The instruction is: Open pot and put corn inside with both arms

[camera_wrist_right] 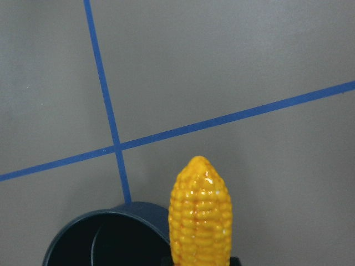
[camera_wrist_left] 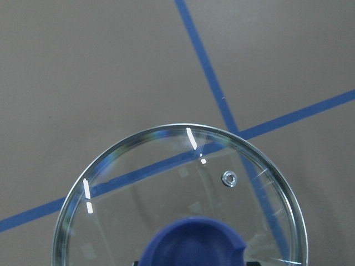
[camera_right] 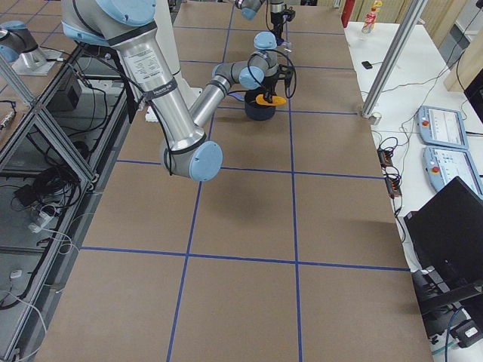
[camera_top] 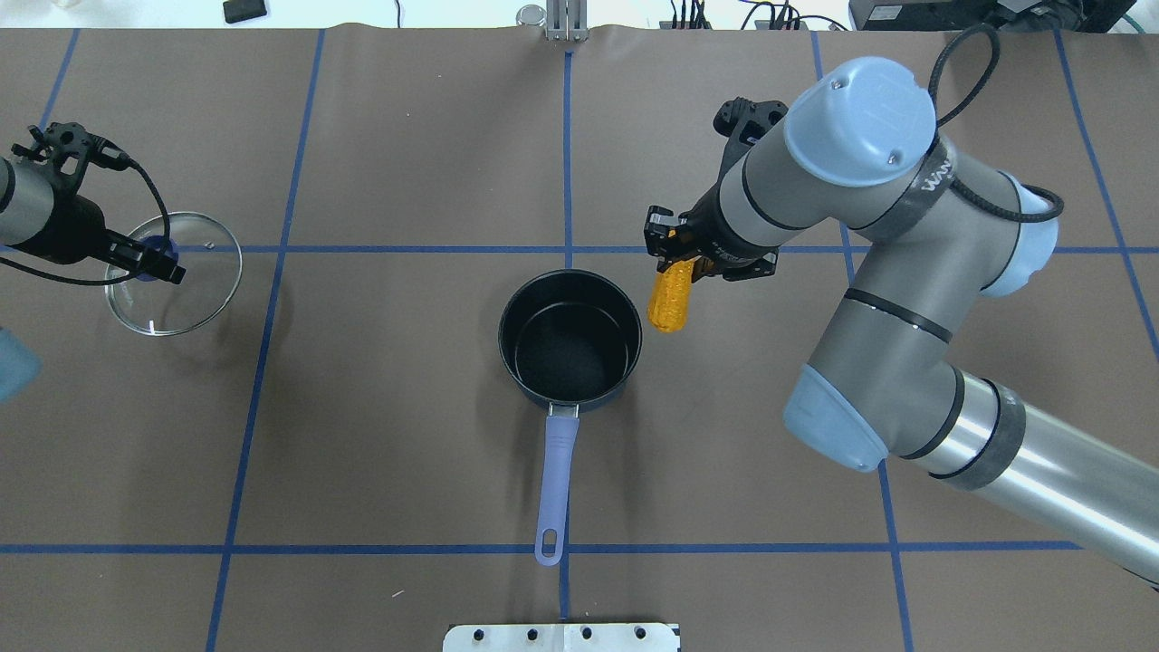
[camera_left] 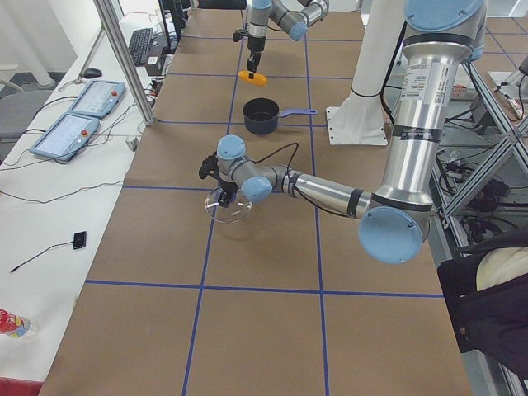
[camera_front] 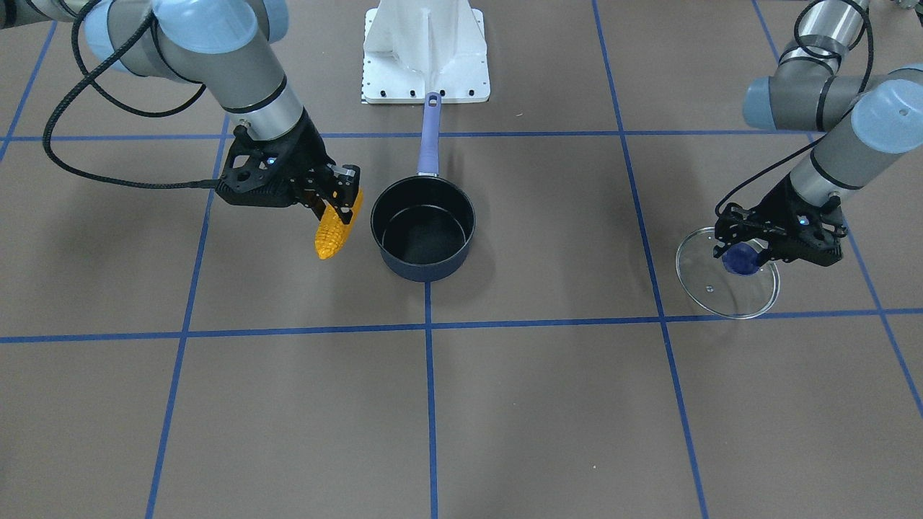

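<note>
The open dark navy pot [camera_front: 425, 271] stands empty at the table's middle, its purple-blue handle [camera_front: 430, 137] pointing to the robot base; it also shows in the overhead view [camera_top: 570, 349]. My right gripper [camera_front: 335, 200] is shut on the yellow corn [camera_front: 333, 234], held above the table just beside the pot's rim, not over it. The corn [camera_top: 670, 301] hangs tip down, and it shows low in the right wrist view [camera_wrist_right: 201, 216]. My left gripper [camera_front: 746, 254] is shut on the purple knob [camera_wrist_left: 191, 244] of the glass lid [camera_front: 728, 292], far to the pot's side, low over the table.
The white robot base plate [camera_front: 425, 65] sits behind the pot's handle. Blue tape lines [camera_front: 429, 404] mark a grid on the brown table. A side bench with control pendants [camera_left: 82, 115] runs along the table's far edge.
</note>
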Motion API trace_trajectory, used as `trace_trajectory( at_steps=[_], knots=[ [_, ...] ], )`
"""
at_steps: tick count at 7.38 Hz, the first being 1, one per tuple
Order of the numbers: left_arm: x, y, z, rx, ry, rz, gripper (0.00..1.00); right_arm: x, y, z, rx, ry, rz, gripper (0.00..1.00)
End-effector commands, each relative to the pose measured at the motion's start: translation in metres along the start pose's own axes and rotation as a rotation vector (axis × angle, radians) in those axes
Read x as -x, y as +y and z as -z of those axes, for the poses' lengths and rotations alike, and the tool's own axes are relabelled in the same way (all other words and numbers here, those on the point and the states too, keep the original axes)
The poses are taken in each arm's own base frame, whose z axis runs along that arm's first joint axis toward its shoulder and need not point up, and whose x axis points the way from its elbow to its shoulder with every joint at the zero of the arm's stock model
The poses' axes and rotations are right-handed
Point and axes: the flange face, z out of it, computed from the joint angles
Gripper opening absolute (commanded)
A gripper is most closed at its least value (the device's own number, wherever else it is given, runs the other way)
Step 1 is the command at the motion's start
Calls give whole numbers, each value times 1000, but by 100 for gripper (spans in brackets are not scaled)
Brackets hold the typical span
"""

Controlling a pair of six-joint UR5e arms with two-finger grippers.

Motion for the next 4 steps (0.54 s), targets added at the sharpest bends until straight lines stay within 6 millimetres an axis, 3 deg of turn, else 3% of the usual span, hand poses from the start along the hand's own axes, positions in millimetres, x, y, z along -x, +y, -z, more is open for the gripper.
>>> trace_trajectory(
  at_steps=[1,4],
  knots=[
    [19,24,-4,-4,6,-1,38,15,19,-9,-9,-2,11,3],
    [21,25,-9,4,-1,11,38,18,20,-8,-13,-5,12,3]
  ],
)
